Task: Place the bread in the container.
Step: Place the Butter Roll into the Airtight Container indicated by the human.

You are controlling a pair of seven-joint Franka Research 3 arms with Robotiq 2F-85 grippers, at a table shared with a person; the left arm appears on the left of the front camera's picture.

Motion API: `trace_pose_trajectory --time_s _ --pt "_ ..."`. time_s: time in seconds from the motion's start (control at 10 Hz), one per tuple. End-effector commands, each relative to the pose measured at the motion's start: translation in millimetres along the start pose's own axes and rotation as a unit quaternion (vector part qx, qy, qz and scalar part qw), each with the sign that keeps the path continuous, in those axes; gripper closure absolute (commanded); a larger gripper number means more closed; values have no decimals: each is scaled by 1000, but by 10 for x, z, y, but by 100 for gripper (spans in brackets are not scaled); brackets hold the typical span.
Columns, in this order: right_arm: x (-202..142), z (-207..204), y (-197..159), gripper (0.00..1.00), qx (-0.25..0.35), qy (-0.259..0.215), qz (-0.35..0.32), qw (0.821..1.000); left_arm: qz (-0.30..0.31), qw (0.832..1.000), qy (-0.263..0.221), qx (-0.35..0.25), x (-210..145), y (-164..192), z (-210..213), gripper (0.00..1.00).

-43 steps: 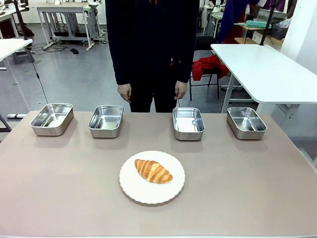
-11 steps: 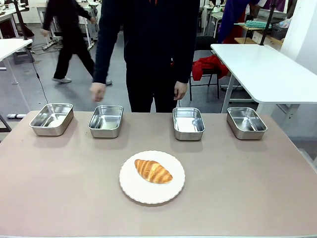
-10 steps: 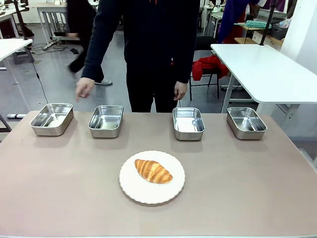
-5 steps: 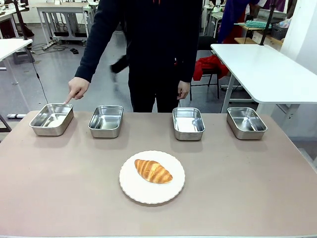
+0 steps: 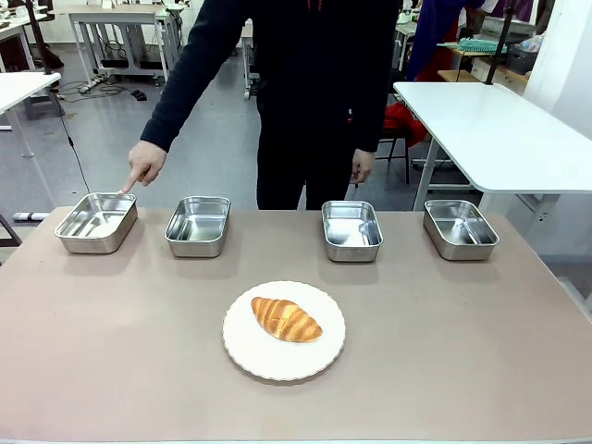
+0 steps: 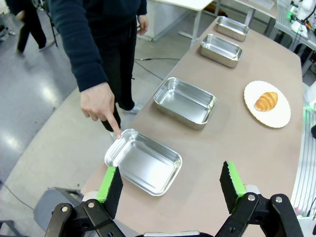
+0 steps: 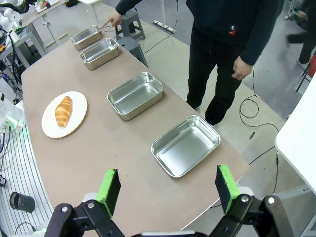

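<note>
L gripper: fingers spread wide, nothing held.
R gripper: fingers spread wide, empty.
Container: just ahead of L fingers, nearer the left one; shallow shiny steel rect. tray, rounded corners, rolled rim.
Hand: person's index tip down at container's far corner; contact unclear.
Bread: well beyond L gripper's right finger, on round white plate; golden-brown ridged glossy crescent. Front view: long axis diagonal, tips far-left and near-right.
</note>
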State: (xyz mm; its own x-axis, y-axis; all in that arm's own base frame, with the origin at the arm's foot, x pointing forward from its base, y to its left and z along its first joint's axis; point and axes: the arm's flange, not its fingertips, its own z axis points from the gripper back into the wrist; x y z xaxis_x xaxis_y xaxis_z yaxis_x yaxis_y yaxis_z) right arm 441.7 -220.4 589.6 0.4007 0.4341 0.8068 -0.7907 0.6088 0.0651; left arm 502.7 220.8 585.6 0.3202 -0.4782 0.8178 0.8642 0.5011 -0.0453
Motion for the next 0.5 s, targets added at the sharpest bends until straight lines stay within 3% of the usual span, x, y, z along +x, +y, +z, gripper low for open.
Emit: trace_pose_trajectory --time_s 0.0,0.4 --pt "29 -3 11 0 1 -4 3 1000 -5 1000 -1 2 10 0 5 0" --pt "29 -3 11 0 1 -4 3 1000 -5 1000 -1 2 10 0 5 0"
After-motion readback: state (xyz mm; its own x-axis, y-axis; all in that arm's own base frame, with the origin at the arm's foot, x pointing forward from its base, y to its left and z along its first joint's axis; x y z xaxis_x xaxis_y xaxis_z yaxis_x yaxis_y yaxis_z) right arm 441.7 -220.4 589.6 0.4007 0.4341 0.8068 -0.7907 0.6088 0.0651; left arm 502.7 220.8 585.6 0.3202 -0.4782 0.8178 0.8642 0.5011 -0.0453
